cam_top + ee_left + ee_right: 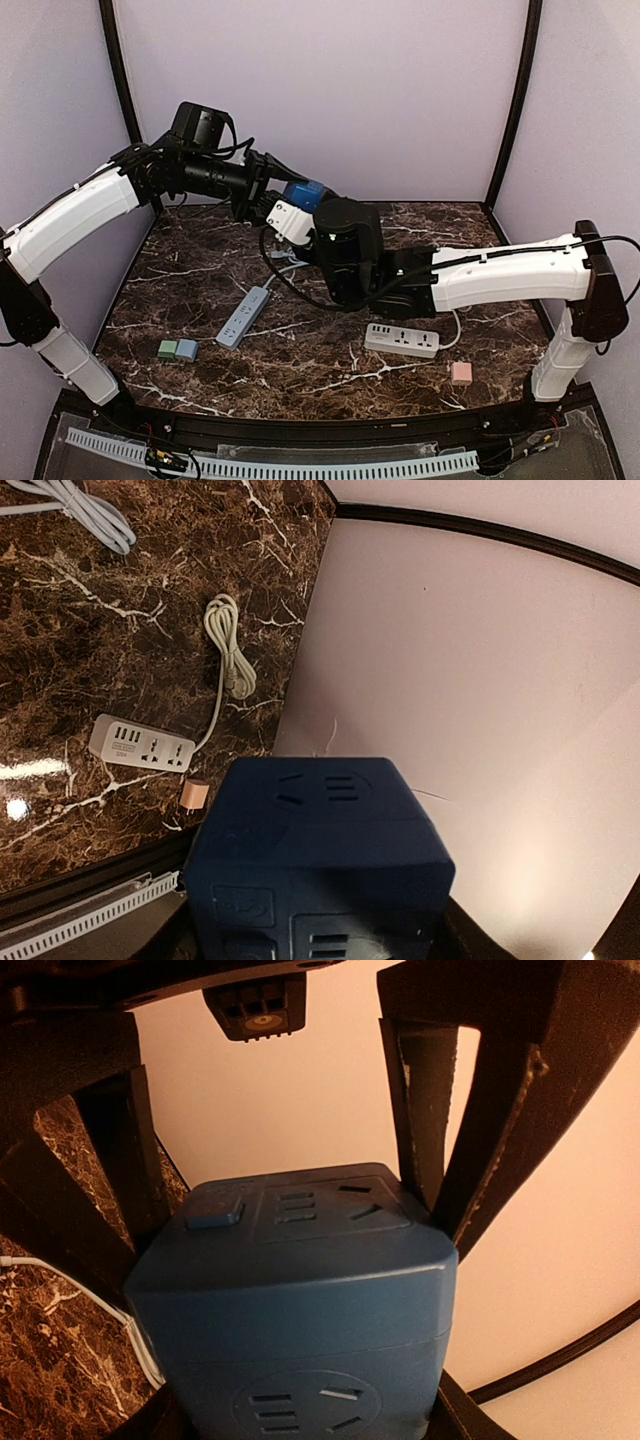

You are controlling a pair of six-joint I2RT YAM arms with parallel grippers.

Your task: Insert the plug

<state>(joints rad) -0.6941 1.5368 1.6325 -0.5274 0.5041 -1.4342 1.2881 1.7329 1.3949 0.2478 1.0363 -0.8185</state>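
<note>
A dark blue socket cube [305, 191] hangs in the air above the back of the table. My left gripper [283, 196] reaches it from the left, my right gripper [318, 214] from the front. In the left wrist view the cube [320, 820] fills the space between the left gripper's [320, 900] fingers. The right gripper [300, 1400] is shut on the cube [300, 1290], and the left fingers [432, 1130] press on its far sides. A small pink plug [461, 373] lies loose at the front right, also in the left wrist view [195, 795].
A white power strip [402, 340] with a coiled cord [228, 645] lies front right. A grey-blue strip [244, 316] lies left of centre. Green and blue adapters [178, 349] sit front left. Pale walls [330, 90] close off the marble table [200, 270].
</note>
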